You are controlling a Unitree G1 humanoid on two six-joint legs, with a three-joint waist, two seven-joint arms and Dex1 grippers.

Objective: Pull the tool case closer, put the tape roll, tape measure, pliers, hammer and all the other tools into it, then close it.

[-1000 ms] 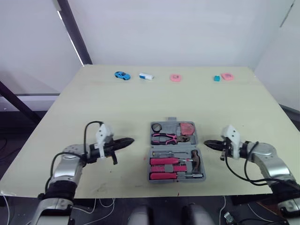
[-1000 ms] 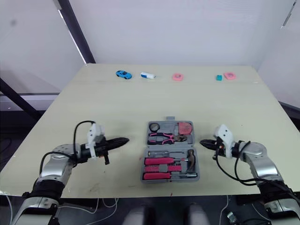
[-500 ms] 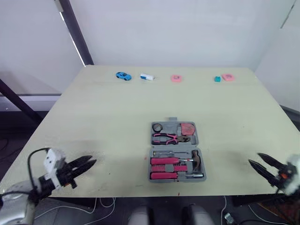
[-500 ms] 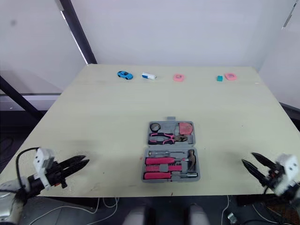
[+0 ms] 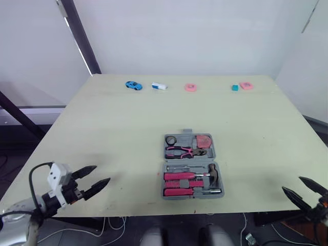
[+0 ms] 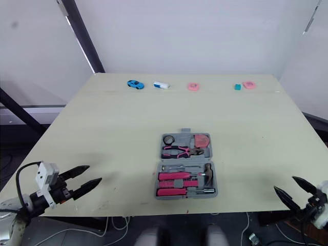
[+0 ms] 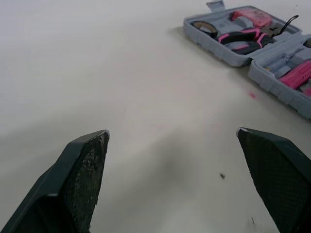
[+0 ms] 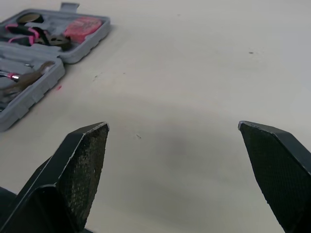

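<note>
A grey tool case [image 5: 192, 165] lies opened flat on a pale bench [image 5: 128, 123]. In the case are a tape roll [image 5: 171, 139], a pink tape measure [image 5: 205, 140], pliers [image 5: 180, 150] and a hammer [image 5: 214, 172]. The left tool [image 5: 101, 174] is well to the left of the case, with its fingers spread wide and holding nothing. The right tool [image 5: 292, 184] is well to the right of the case, also spread and empty.

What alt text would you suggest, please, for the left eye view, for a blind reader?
An open grey tool case, holding pink-handled tools, lies near the front middle of a pale table. Both open, the left claw and right claw hover near the front corners.
</note>
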